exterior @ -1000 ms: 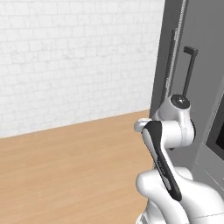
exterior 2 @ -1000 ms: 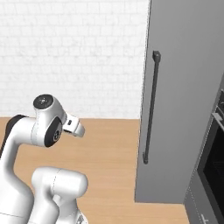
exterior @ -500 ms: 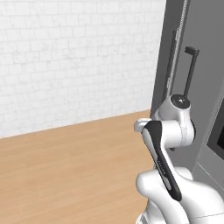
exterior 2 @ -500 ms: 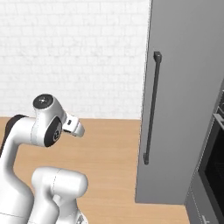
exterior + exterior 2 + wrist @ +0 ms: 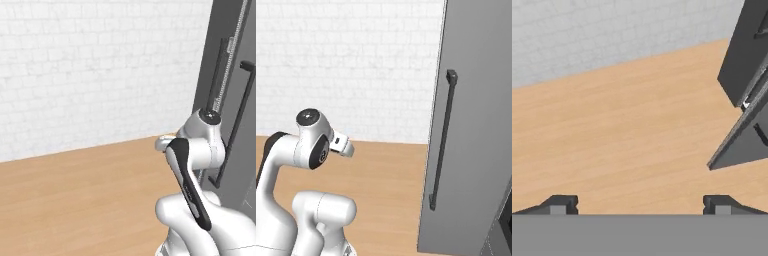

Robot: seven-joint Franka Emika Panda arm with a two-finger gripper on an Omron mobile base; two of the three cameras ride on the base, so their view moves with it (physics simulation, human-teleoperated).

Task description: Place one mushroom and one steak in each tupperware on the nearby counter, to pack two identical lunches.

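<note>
Wood-toned flooring (image 5: 627, 125) runs out beneath the tool (image 5: 640, 205) in the hand view, where the two dark fingertips (image 5: 559, 204) stand wide apart at the bottom edge with nothing between them. Nearest the base cameras, the white arm (image 5: 195, 200) is folded up tight on itself, its dark-trimmed elbow raised in the left base view and its round joint cap (image 5: 308, 117) turned upward in the right base view. Just past the arm stands a tall grey cabinet door (image 5: 476, 125), open and seen edge-on from the left, carrying a long dark vertical handle (image 5: 442, 140) that runs most of its height. A second dark handle (image 5: 235, 125) shows on the panel nearest the arm in the left base view. In the hand view the same grey panels (image 5: 747, 90) hang tilted at the right, the picture rolled with the wrist. Behind everything, a white brick wall (image 5: 100, 70) closes off the room, meeting the tan floor (image 5: 85, 200) along a straight line. Mushrooms, steaks, tupperware and desk lie outside these frames, so their places cannot be told.
</note>
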